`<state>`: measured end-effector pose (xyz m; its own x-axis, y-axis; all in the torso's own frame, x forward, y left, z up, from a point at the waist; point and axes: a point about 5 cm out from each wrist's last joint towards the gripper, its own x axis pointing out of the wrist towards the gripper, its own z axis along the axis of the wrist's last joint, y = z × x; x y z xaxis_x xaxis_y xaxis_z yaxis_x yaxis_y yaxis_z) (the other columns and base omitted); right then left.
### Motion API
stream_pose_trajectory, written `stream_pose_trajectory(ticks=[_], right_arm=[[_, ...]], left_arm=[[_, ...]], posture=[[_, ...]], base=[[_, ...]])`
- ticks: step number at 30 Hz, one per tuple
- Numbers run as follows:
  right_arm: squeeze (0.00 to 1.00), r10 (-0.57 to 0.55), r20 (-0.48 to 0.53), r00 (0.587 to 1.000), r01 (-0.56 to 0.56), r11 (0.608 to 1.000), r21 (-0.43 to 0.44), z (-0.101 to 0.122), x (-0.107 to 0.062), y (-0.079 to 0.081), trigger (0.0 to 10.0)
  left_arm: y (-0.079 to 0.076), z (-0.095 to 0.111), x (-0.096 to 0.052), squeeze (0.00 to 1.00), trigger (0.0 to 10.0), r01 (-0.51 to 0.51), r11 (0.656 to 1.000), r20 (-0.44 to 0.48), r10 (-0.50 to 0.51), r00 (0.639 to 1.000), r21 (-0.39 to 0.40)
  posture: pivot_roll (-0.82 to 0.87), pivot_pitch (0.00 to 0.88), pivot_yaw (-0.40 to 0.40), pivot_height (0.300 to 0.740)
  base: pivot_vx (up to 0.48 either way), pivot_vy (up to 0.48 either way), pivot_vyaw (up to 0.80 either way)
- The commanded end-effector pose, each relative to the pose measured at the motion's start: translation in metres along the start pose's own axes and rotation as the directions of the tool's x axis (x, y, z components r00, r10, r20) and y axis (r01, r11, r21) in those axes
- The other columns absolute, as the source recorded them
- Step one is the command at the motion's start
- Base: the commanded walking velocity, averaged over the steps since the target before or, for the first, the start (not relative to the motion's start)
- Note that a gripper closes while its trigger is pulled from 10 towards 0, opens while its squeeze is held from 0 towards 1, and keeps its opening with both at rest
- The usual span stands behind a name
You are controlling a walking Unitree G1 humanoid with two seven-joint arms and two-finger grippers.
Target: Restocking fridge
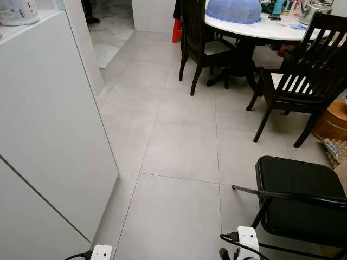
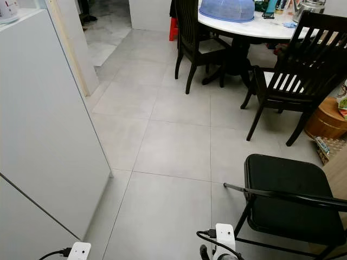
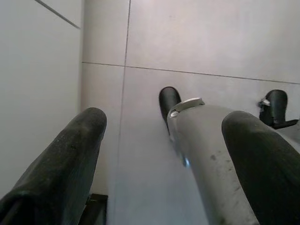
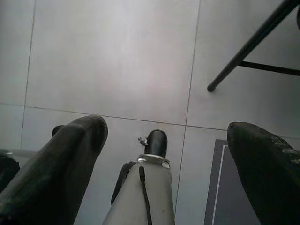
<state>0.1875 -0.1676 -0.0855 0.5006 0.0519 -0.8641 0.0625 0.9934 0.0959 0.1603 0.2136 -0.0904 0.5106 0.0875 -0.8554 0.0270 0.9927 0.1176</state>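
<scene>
The white cabinet [image 1: 49,119] stands shut at my left, with a thin seam between its two door panels. My left gripper [image 3: 164,154] hangs beside it, pointing down at the grey floor tiles. It is open, with nothing between its fingers [image 3: 70,159]. My right gripper [image 4: 164,159] also hangs low over the tiles, open and empty, beside the leg of a black folding chair [image 4: 243,56]. My own silver legs show beyond both grippers. No food item is in sight.
The black folding chair [image 1: 298,200] stands close at my right. Ahead are two dark wooden chairs [image 1: 303,76] and a round white table [image 1: 255,28] with a blue food cover [image 1: 234,10]. A wooden tub [image 1: 333,122] sits far right. Open tiled floor [image 1: 179,151] lies ahead.
</scene>
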Motion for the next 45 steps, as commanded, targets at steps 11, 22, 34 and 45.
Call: stream_pose_trajectory(ticks=[11,22,34,45], right_arm=[[0.0,0.016,0.007,1.0,-0.016,1.0,-0.009,0.002,0.0,0.0,10.0],[0.0,0.029,0.004,1.0,-0.029,1.0,-0.01,0.002,0.0,0.001,10.0],[0.0,0.036,0.002,0.999,-0.036,0.999,-0.014,0.002,0.0,0.001,10.0],[0.0,0.041,0.0,0.999,-0.041,0.999,-0.014,0.002,0.0,0.001,10.0]], left_arm=[[0.008,0.003,0.0,0.0,10.0,-0.011,1.0,0.002,0.011,1.0,0.01],[0.008,0.004,0.0,0.0,10.0,-0.01,1.0,0.011,0.01,1.0,0.017],[0.008,0.004,0.0,0.0,10.0,-0.008,1.0,0.004,0.007,1.0,0.027],[0.008,0.004,0.0,0.0,10.0,-0.011,1.0,0.001,0.011,1.0,0.026]], posture=[[0.07,0.0,-0.064,0.74],[0.07,0.0,-0.063,0.74],[0.07,0.0,-0.065,0.74],[0.07,0.0,-0.067,0.74]], base=[[0.0,0.0,0.8],[0.0,0.0,0.8],[0.0,0.0,0.8],[0.0,0.0,0.8]])
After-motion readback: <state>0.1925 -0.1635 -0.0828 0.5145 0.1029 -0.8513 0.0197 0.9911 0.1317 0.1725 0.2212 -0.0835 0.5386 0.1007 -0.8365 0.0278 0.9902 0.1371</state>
